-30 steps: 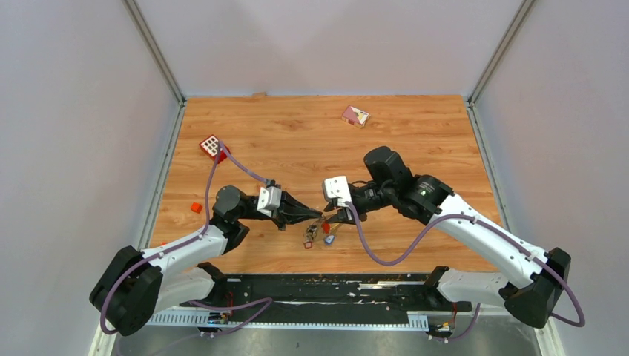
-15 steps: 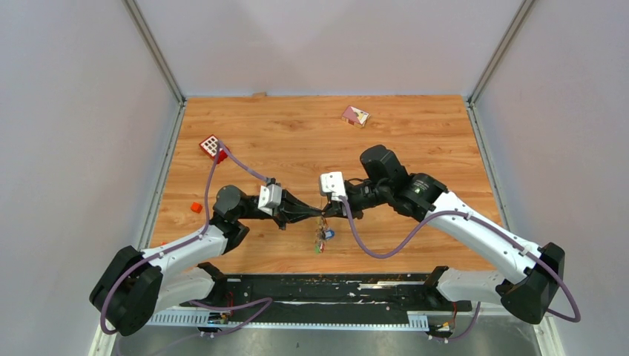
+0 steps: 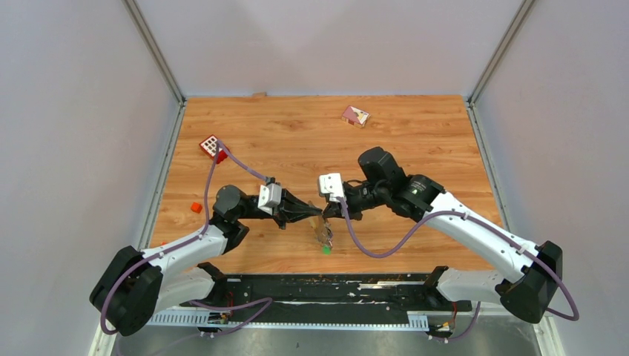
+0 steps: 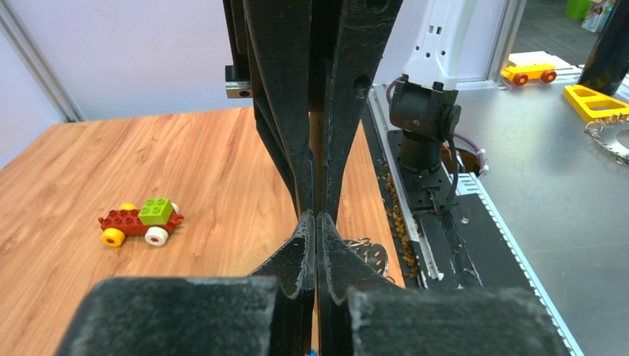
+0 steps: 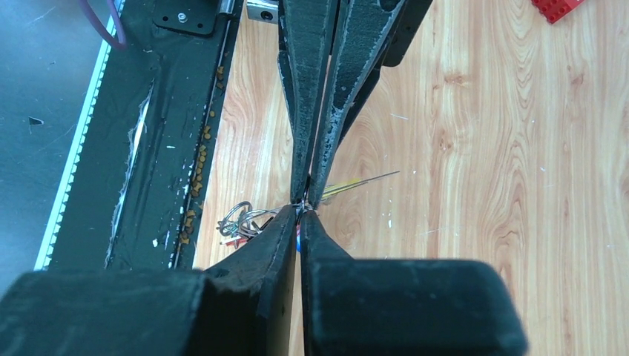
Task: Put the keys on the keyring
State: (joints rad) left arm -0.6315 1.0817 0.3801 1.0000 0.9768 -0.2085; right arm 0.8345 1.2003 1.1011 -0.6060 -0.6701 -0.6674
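Weight is no trouble here: the keys (image 3: pixel 324 234) are small, thin and light. They make a loose bunch with coloured tags just beneath the spot where the two claw tips meet, with a green tag (image 3: pixel 325 250) at the end farthest from the tips. The bunch dangles free above the table (image 3: pixel 415 141). The left claw (image 4: pixel 317 224) is pressed fully together. The right claw (image 5: pixel 300 220) is closed to a hairline, tip against tip with the left. Something thin and metallic glints right at that meeting point, but which piece either claw nips is too small to make out. A toothed arc of the keyring (image 4: pixel 369 256) shows just beside and below the left claw's tip. The key blades are probably stiff and slick, apt to pivot or slide out of a fingertip pinch, so the plastic head looks the better place to hold, laid flat between the pads with the hole left clear. The keyring looks springy and will likely sag and twist if held far from its end, and its teeth may snag a key. Gripping it close to the free end should keep that short length steady enough for threading.
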